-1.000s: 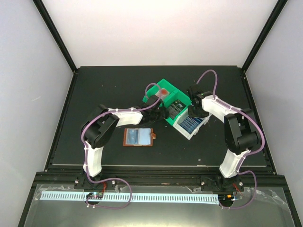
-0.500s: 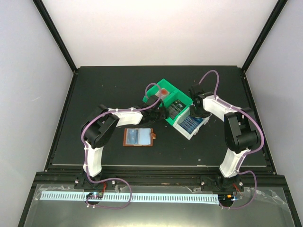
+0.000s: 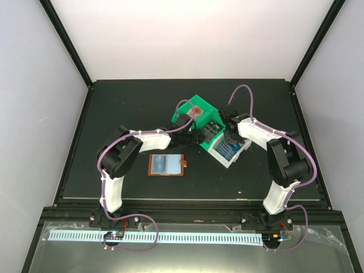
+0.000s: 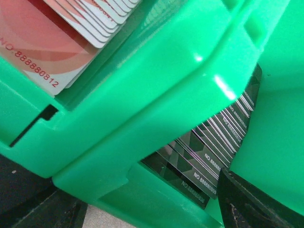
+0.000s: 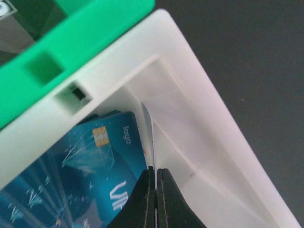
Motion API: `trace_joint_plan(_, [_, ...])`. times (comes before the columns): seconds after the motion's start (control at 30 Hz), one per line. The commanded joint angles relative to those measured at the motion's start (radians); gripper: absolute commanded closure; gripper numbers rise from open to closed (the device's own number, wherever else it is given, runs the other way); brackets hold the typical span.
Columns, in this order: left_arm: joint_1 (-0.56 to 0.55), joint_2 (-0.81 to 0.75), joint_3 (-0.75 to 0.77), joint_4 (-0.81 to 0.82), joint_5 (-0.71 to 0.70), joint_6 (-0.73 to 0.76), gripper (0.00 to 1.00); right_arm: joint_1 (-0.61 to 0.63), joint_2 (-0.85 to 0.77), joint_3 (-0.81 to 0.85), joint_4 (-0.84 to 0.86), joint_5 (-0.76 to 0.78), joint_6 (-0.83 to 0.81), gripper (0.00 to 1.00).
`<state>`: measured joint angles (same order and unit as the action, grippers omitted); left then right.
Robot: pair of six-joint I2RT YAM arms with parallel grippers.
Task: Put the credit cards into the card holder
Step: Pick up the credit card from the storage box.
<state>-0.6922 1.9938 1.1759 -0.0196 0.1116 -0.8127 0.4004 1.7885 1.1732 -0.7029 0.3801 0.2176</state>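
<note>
The task is at an early stage, as far as I can judge; the holder lies flat on the table, in front of the left arm and well apart from both bins; its face shows something bluish, but whether that is a card already inside I cannot tell

Most of the cards are not yet moved: the red cards and the dark cards stand in rows in two compartments of the green bin; the blue cards lie stacked in the white bin, which touches the green one

The right gripper is down inside the white bin with its fingers pressed together - between the tips there is a card, seen edge-on, standing just beside the blue stack and near the bin wall; so I judge the step in hand is the pick of this card, and the carry to the holder is left to do

The left gripper is wide open and has nothing in it; it hovers close over the green bin, the dark cards between its two fingers and near the right one - the holder is behind it, not in its view
</note>
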Motion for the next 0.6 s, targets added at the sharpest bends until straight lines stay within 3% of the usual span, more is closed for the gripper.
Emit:
trace_joint_plan(0.0, [0.006,0.000,-0.024,-0.123,0.033,0.049,0.22,0.055,-0.115,0.006,-0.032,0.193,0.007,0.99])
trace_joint_plan(0.23, [0.004,-0.097,-0.025,-0.130,0.048,0.088,0.08,0.074,-0.342,-0.004,-0.070,0.064,0.032,0.99])
trace_joint_plan(0.37, [0.003,-0.188,-0.048,-0.168,0.002,0.100,0.01,0.074,-0.493,-0.042,-0.032,-0.105,0.040,0.99])
trace_joint_plan(0.57, [0.001,-0.369,-0.137,-0.204,-0.045,0.105,0.01,0.074,-0.685,-0.193,0.123,-0.479,0.091,0.99])
